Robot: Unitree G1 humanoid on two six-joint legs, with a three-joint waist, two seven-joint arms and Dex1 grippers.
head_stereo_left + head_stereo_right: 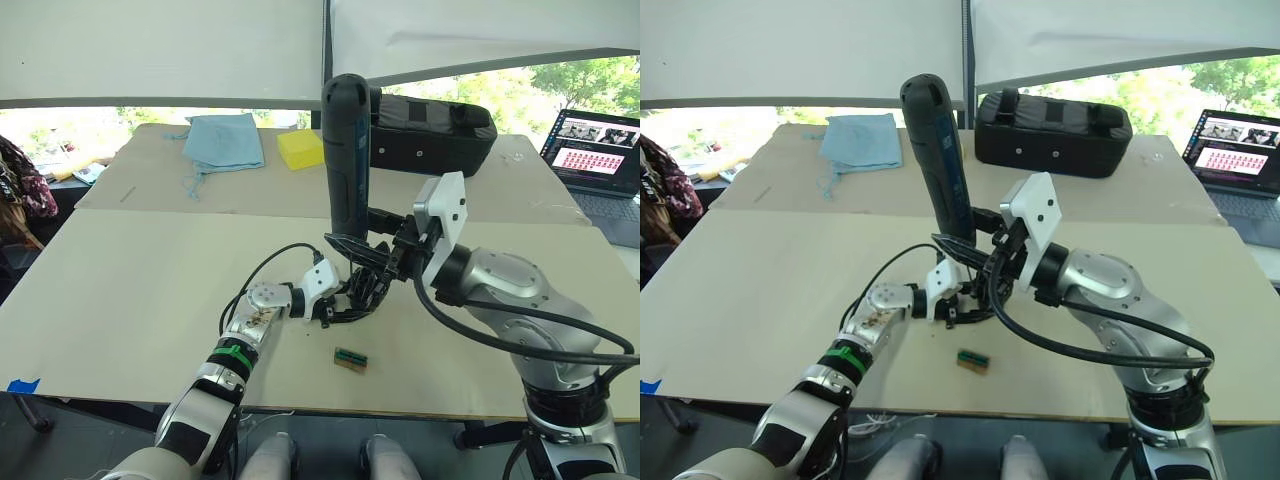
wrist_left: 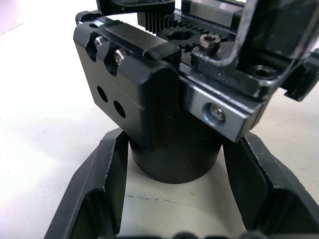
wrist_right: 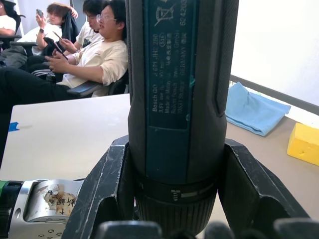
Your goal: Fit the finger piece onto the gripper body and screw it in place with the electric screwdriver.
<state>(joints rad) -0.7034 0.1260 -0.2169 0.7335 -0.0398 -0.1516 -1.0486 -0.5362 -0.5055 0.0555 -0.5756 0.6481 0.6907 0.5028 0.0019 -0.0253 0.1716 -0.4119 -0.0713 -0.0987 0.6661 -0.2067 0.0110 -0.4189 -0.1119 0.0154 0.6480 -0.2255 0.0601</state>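
Gripper body (image 2: 164,99) sits mid-desk (image 1: 130,290), left gripper (image 1: 335,305) pinching its round base to steady it. Right gripper (image 1: 385,262) clamps electric screwdriver (image 1: 346,160) upright, bit down over the body, probably driving a screw; tip contact hidden. Finger piece can't be made out.
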